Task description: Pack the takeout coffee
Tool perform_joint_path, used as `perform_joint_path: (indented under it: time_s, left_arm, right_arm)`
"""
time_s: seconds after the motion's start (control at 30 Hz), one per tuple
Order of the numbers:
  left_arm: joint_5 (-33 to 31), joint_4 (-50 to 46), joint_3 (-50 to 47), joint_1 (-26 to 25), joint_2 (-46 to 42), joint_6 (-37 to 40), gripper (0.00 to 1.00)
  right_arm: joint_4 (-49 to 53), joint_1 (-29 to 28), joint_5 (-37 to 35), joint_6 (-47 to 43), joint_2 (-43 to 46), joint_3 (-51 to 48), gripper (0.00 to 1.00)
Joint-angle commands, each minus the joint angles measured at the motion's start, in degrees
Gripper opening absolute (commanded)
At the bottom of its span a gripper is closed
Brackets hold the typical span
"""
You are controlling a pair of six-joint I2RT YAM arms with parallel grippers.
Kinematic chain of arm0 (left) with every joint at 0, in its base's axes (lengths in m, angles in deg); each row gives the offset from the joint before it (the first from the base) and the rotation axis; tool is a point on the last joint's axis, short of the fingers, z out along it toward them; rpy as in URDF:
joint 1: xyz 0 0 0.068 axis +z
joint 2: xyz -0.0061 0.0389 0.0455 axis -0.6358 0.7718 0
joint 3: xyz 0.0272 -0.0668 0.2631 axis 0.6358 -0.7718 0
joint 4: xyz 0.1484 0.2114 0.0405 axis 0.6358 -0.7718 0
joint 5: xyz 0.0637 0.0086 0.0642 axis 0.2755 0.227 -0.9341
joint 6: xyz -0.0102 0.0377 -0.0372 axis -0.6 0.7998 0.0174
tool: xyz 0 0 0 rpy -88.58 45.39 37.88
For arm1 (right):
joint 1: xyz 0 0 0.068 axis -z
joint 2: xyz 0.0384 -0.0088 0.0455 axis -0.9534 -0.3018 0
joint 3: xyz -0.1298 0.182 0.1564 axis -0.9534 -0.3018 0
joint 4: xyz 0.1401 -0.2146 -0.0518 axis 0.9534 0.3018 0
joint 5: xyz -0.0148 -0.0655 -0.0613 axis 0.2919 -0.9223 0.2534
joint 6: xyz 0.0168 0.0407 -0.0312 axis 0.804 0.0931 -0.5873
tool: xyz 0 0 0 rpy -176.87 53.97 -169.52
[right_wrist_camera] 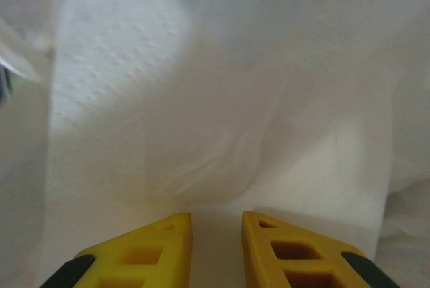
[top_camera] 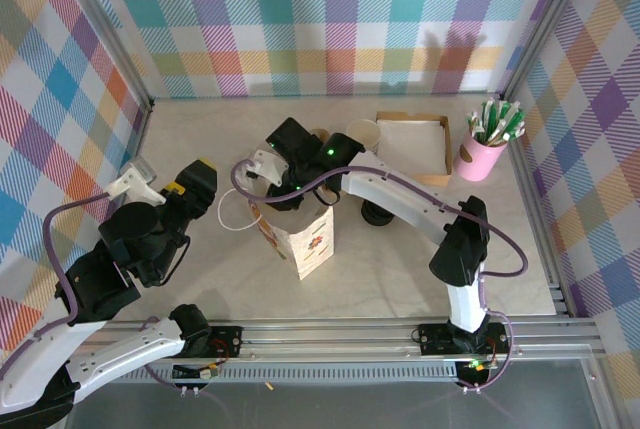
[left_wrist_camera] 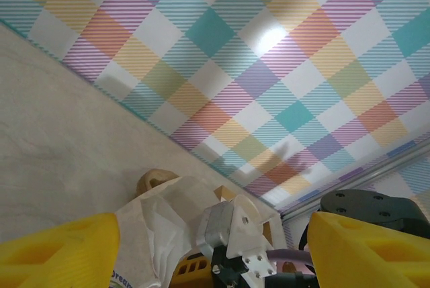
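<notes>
Takeout coffee I cannot place for certain from where I stand. The right gripper (right_wrist_camera: 215,224) is sunk into the mouth of the white paper bag (top_camera: 308,237). Its yellow fingers are drawn close together with a narrow slit between them, and nothing sits in that slit. Around the fingers there is pale, creased paper on every side.

The bag stands upright near the middle of the table (top_camera: 400,269), printed side toward the arms, with a thin loop handle (top_camera: 233,213) hanging off its left side. The right arm reaches across to it from the right. Just behind that forearm a dark round shape (top_camera: 377,213) rests on the table, half hidden. It could be the lidded cup or a pile of lids; I cannot tell which.

The left gripper (left_wrist_camera: 215,224) hangs just left of the bag, pointed at it, fingers spread wide and holding nothing. Through that gap I see the bag's open top and the right wrist's metal bracket (left_wrist_camera: 232,231).

Farther back stand a cream cup (top_camera: 361,132), a cardboard tray (top_camera: 440,144) of white napkins, and a pink cup (top_camera: 480,159) full of green-and-white sticks by the right wall.
</notes>
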Motion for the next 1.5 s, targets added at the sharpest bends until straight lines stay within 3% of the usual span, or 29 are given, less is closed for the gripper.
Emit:
perform_joint_path:
  time_s: [0.0, 0.33, 0.5, 0.6, 0.83, 0.93, 1.03, 1.17, 1.3, 1.37, 1.47]
  left_arm:
    - [-0.89, -1.17, 1.45, -0.37, -0.27, -0.42, 0.74]
    - [-0.95, -0.41, 0.13, -0.37, -0.37, -0.39, 0.74]
    - [-3.44, -2.55, 0.58, -0.37, -0.55, 0.76, 0.74]
    - [-8.22, -5.56, 1.76, -0.39, -0.66, 3.58, 0.75]
    - [-28.44, -10.47, 1.96, -0.3, -0.98, 15.46, 0.78]
    - [-37.27, -8.24, -0.03, -0.01, -1.67, 22.51, 0.78]
    - [-38.89, 0.98, -4.29, 1.75, -2.83, 36.15, 0.78]
    - [-34.75, -1.62, -6.96, 9.0, -2.18, 36.09, 0.79]
    - [-17.24, -4.46, -9.71, 24.99, 2.99, 31.85, 0.82]
    - [-10.05, -4.51, -11.19, 33.52, 6.91, 28.95, 0.82]
    - [-3.13, 7.04, -18.39, 41.96, 9.79, 31.62, 0.84]
  right_arm:
    - [2.9, -0.64, -5.15, -1.14, -0.39, -0.75, 0.28]
    - [7.0, -2.16, -9.22, -3.16, -2.7, 1.81, 0.31]
    - [7.26, -3.24, -9.46, -1.24, 0.5, 6.59, 0.38]
    - [6.45, -3.36, -9.79, 1.4, 4.5, 7.23, 0.47]
    - [0.38, -3.31, -10.13, 3.36, 17.69, -0.34, 0.58]
    - [-3.05, -3.28, -15.97, 3.7, 23.65, -3.15, 0.6]
    - [-9.57, -0.36, -25.86, 4.19, 31.01, -9.36, 0.64]
    - [-18.76, 13.77, -30.05, 10.11, 42.23, -24.37, 0.64]
    - [-26.95, 30.33, -31.47, 17.19, 51.46, -42.29, 0.69]
    - [-33.17, 34.84, -31.83, 15.26, 54.1, -51.81, 0.72]
    - [-41.27, 39.85, -30.71, 15.04, 55.51, -64.25, 0.76]
